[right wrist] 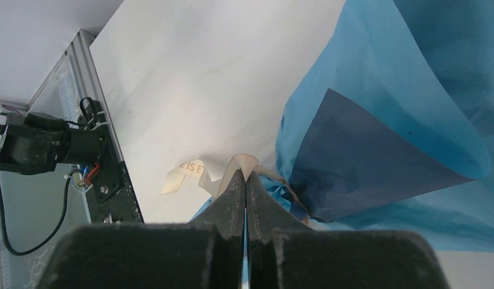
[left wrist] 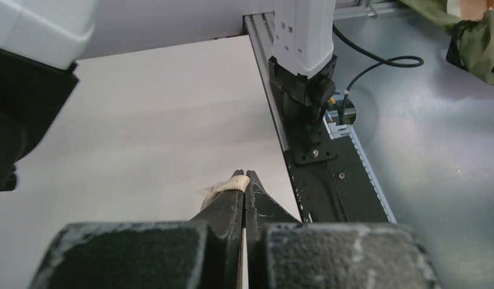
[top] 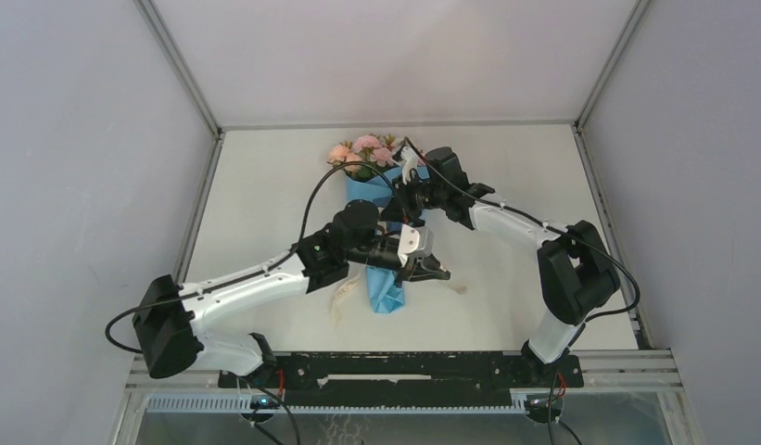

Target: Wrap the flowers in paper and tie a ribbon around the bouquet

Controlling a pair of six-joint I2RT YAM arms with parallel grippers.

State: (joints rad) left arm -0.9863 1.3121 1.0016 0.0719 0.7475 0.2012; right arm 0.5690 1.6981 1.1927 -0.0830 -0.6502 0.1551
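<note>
White table (top: 256, 204) fills the floor of my little room, with grey walls (top: 80, 139) on every side. On the left, my left gripper (left wrist: 244, 176) is squeezed tight, and a bit of the cream ribbon (left wrist: 222, 189) is pinched between its tips. A loose end of ribbon lies flat on the table, just beside the thin end of the bouquet (top: 384, 287). The bouquet lies in the middle of the table. Its pink and cream flowers (top: 362, 148) poke out at the far end. The blue paper (right wrist: 382, 90) goes around them like a cone, light on one side and dark on the other. So I think the wrapping part is done. On the right, my right gripper (right wrist: 245, 173) is squeezed tight too, and it holds another bit of the ribbon right next to the paper. Both my grippers are near each other, by the middle of the bouquet. I think I am busy with the tying now. I cannot see a knot or a bow anywhere, and I cannot tell how far the ribbon goes around the paper. So what is left, I think, is to pull the ribbon snug and finish the knot.
</note>
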